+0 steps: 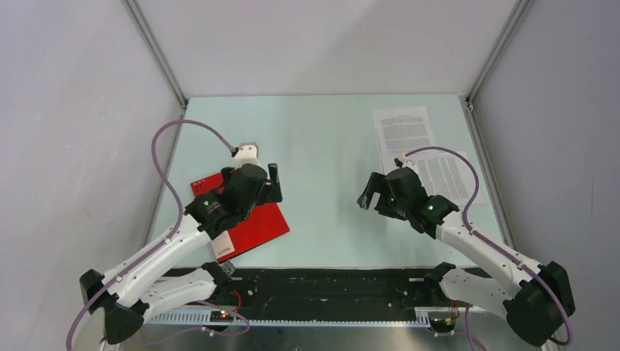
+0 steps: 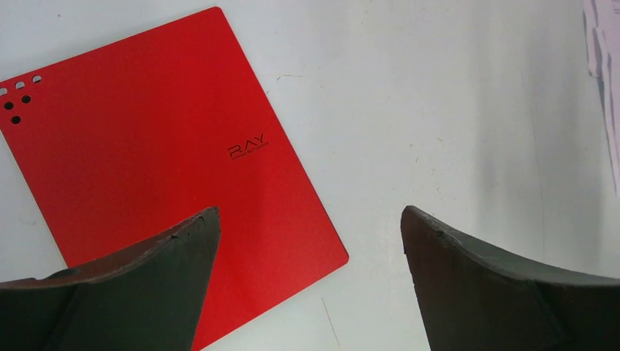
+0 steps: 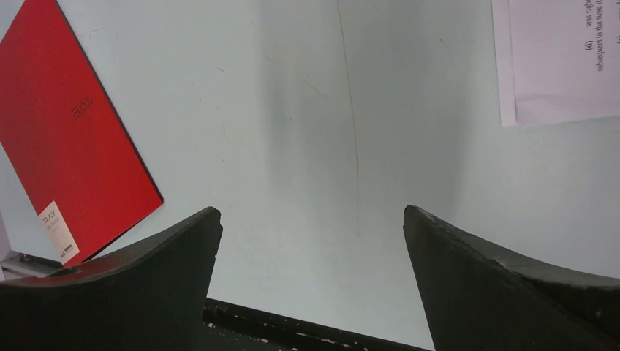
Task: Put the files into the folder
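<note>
The red folder (image 1: 256, 223) lies closed and flat on the table at the left, partly hidden under my left arm. It also shows in the left wrist view (image 2: 153, 168) and in the right wrist view (image 3: 66, 139) with its white label. Two white printed sheets (image 1: 401, 130) (image 1: 447, 175) lie overlapping at the back right; a corner of them shows in the right wrist view (image 3: 556, 58). My left gripper (image 1: 275, 183) is open and empty above the folder's right edge. My right gripper (image 1: 370, 193) is open and empty over bare table, left of the sheets.
The pale green table (image 1: 322, 146) is enclosed by grey walls at the back and sides. A black strip (image 1: 329, 289) with the arm bases runs along the near edge. A purple cable (image 1: 164, 168) loops from each arm.
</note>
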`<state>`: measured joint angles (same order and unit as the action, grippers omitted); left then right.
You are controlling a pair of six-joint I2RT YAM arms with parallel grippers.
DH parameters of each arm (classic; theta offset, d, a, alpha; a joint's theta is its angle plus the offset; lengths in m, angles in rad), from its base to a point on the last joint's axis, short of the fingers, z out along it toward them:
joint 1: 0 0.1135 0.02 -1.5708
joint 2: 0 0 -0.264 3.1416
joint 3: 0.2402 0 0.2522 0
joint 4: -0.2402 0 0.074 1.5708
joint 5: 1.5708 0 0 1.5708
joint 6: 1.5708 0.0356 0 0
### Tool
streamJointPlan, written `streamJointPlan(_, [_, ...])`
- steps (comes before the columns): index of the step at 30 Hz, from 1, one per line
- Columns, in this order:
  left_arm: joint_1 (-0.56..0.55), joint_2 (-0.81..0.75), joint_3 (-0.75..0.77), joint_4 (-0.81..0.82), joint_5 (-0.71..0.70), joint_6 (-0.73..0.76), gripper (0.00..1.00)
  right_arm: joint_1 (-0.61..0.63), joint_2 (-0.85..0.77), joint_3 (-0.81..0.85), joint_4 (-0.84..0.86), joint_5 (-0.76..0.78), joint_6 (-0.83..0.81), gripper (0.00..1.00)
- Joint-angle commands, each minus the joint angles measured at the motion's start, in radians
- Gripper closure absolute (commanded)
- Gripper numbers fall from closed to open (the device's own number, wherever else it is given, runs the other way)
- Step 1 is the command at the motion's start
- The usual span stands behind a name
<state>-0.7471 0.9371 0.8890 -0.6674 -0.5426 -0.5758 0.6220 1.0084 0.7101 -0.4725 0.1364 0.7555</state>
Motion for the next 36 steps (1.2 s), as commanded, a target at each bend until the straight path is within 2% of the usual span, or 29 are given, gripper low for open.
streamJointPlan(1, [0.01, 0.003, 0.071, 0.015, -0.009, 0.02, 0.02, -0.004, 0.015, 0.035, 0.054, -0.022, 0.007, 0.0])
streamJointPlan(9, [0.071, -0.06, 0.068, -0.01, 0.018, 0.015, 0.02, 0.023, 0.041, 0.034, 0.08, -0.066, 0.069, 0.0])
streamJointPlan(12, [0.152, -0.064, 0.058, -0.03, 0.061, 0.002, 0.02, 0.078, 0.069, 0.035, 0.129, -0.092, 0.118, 0.0])
streamJointPlan(17, [0.296, -0.069, 0.036, -0.041, 0.209, -0.007, 0.02, 0.181, 0.165, 0.034, 0.254, -0.117, 0.24, 0.0])
streamJointPlan(27, [0.474, -0.083, 0.04, -0.152, 0.249, 0.058, 0.02, 0.381, 0.548, 0.044, 0.862, -0.242, 0.527, 0.0])
streamJointPlan(31, [0.541, -0.106, 0.024, -0.167, 0.277, 0.087, 0.02, 0.462, 0.67, 0.068, 1.026, -0.215, 0.62, 0.0])
streamJointPlan(36, [0.568, -0.112, 0.025, -0.173, 0.289, 0.109, 0.02, 0.548, 0.793, 0.134, 1.144, -0.182, 0.708, 0.0])
